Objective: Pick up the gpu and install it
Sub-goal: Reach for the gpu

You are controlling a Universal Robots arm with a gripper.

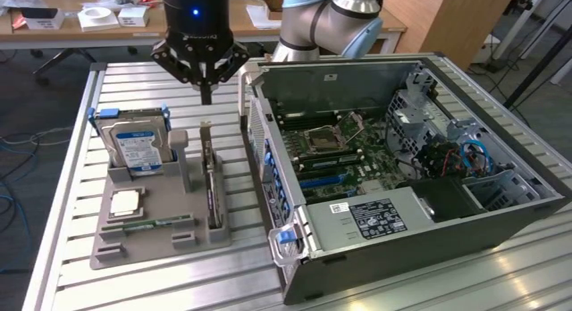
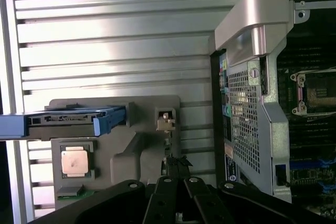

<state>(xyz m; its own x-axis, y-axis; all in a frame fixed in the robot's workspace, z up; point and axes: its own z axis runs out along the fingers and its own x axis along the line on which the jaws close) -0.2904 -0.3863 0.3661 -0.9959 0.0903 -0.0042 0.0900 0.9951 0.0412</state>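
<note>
**Ana:** Where is the gpu [image 1: 213, 190]?

**Ben:** It stands on its thin edge in a slot of the grey holder [image 1: 157, 247] on the worktop [image 1: 179, 284]. It is not in the computer case [image 1: 420, 251] yet. The case lies open just beside the holder, on the exterior view's right.

**Ana:** And the gripper [image 1: 206, 96]?

**Ben:** It hangs in the air above the gpu and does not touch it. Its fingers are pressed together into one dark point, with nothing between them.

**Ana:** Which way does the gpu lie from the fingers?

**Ben:** Down below them. The fingers are over the far end, where the silvery bracket [image 1: 205, 131] sticks up. The card's long side runs from that bracket toward the front of the holder, side by side with the case wall.

**Ana:** What else sits in the holder?

**Ben:** A hard drive [image 1: 134, 147] with a blue-white label stands on the exterior view's left of the gpu. A square processor chip [image 1: 125, 202] and a green memory stick [image 1: 147, 224] lie flat nearer the front.

**Ana:** What does the wrist view add?

**Ben:** It looks down past the gripper [image 2: 176, 162]. There the gpu [image 2: 166, 124] is a thin line with its bracket seen end-on, close to the fingertips. So I think the fingers line up with the card. The exterior view gives the card as a narrow strip and the gap of air above it.
</note>
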